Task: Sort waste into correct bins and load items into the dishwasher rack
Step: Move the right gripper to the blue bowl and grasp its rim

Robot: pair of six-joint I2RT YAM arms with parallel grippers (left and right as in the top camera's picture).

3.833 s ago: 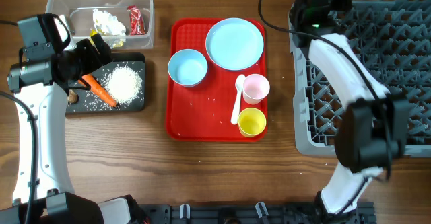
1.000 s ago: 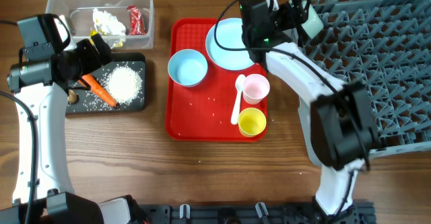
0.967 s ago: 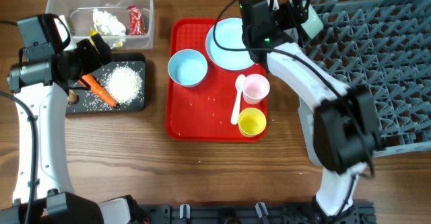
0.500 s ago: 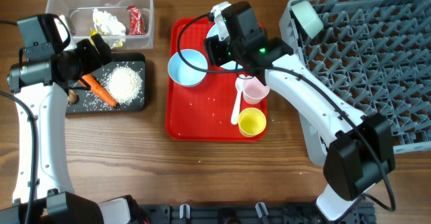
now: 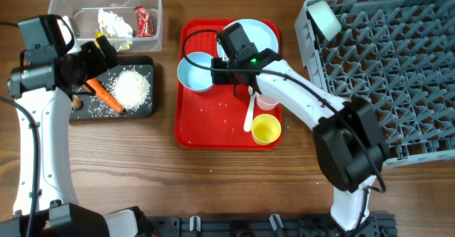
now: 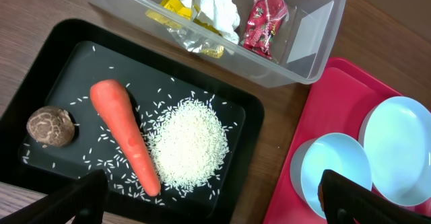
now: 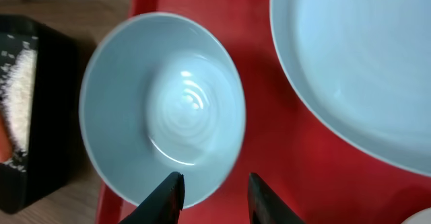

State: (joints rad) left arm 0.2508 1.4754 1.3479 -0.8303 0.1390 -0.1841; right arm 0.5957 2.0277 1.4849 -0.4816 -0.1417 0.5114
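On the wooden table (image 5: 213, 187), a flat red plastic tray (image 5: 213, 123) carries a round yellow cup (image 5: 266, 129) nearest. Farther, at its 9 o'clock edge, is a pale blue round bowl (image 5: 193, 73). The right hand (image 7: 217, 196) is parted, empty, straddling the bowl's rim. At the table's 9 o'clock, the left hand (image 6: 210, 183) gapes wide above a shallow black rectangular tray (image 6: 40, 69) holding an orange carrot (image 6: 124, 133). The large grey pegged plastic rack (image 5: 384, 73) sits at 3 o'clock.
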